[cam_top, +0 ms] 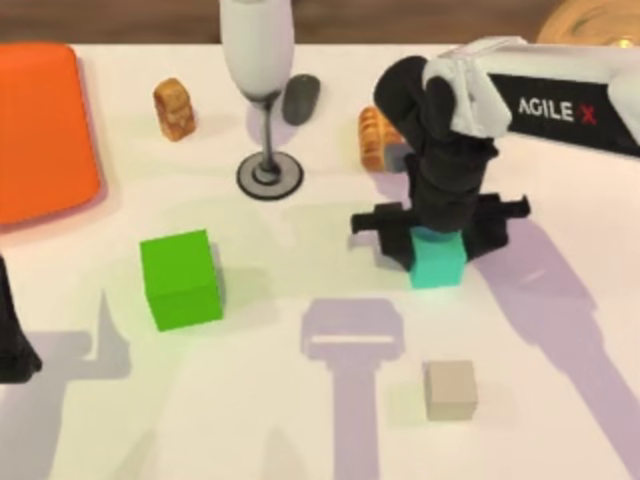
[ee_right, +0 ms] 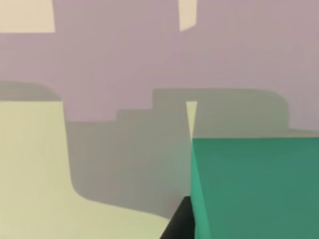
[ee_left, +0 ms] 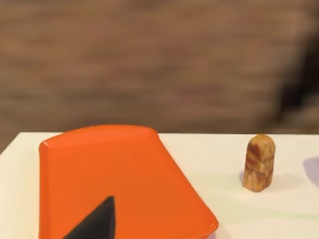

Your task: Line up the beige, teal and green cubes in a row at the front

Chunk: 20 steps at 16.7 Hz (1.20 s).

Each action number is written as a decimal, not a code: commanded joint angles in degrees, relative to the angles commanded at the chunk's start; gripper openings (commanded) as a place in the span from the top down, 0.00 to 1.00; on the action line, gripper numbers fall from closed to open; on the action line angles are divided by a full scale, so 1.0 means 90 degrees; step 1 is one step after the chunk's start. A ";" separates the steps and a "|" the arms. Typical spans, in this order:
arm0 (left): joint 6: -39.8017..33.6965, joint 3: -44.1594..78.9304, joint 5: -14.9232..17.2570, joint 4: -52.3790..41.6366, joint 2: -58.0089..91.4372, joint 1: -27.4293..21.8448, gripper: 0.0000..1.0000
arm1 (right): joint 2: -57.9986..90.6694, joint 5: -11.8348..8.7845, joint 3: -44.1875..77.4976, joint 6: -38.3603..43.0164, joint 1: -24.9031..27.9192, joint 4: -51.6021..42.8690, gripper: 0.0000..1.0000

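Observation:
The teal cube (cam_top: 438, 263) sits between the fingers of my right gripper (cam_top: 437, 250), which is shut on it right of the table's middle. In the right wrist view the teal cube (ee_right: 254, 189) fills one corner, with a black finger (ee_right: 179, 224) pressed against its side and shadow on the table beneath. The small beige cube (cam_top: 450, 390) rests near the front edge, straight in front of the teal one. The large green cube (cam_top: 181, 278) stands at the left of centre. My left gripper (cam_top: 12, 340) is parked at the left edge.
An orange tray (cam_top: 40, 130) lies at the back left. A wine glass (cam_top: 262, 100) stands at the back centre with a dark pebble (cam_top: 300, 98) beside it. Two brown loaves (cam_top: 175, 108) (cam_top: 375, 135) stand near the back.

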 joint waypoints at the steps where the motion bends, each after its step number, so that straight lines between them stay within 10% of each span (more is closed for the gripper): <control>1: 0.0000 0.0000 0.0000 0.0000 0.0000 0.0000 0.00 | 0.0000 0.0000 0.0000 0.0000 0.0000 0.0000 1.00; 20: 0.0000 0.0000 0.0000 0.0000 0.0000 0.0000 0.00 | -0.0556 0.0042 0.1071 -0.0031 0.0039 -0.1529 1.00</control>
